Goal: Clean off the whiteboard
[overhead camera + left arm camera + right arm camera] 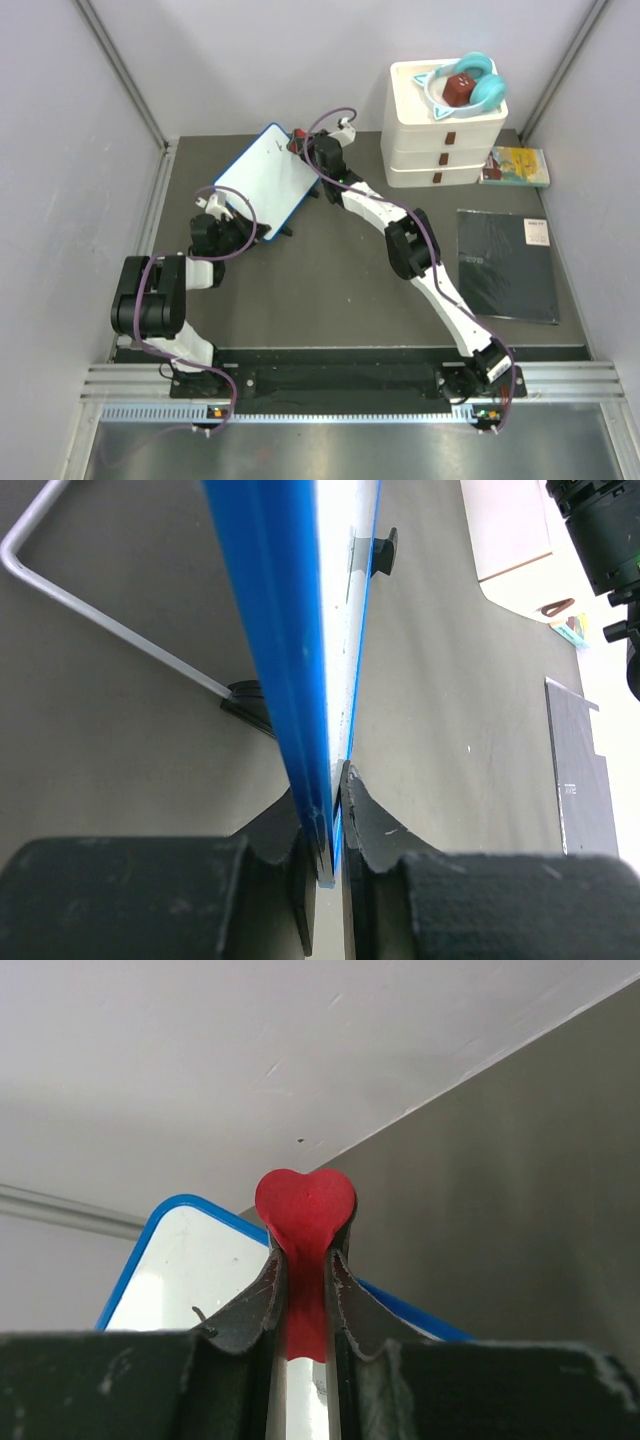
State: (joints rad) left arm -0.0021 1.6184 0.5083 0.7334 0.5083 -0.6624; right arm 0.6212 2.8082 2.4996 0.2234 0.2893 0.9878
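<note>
The whiteboard (262,182), white with a thin blue frame, is held tilted over the far left of the mat. My left gripper (212,203) is shut on its near-left edge; in the left wrist view the blue frame (290,660) runs edge-on between the jaws (335,810). My right gripper (303,146) is at the board's far right corner, shut on a red heart-shaped eraser (305,1215). In the right wrist view the board (195,1265) lies under the eraser, with a small dark mark showing at the left finger. The board face in the top view looks white.
A white drawer unit (447,130) with teal headphones (470,82) on top stands at the back right. A yellow-green booklet (517,166) lies beside it. A flat black pad (507,264) lies on the right of the mat. Grey walls close in on both sides.
</note>
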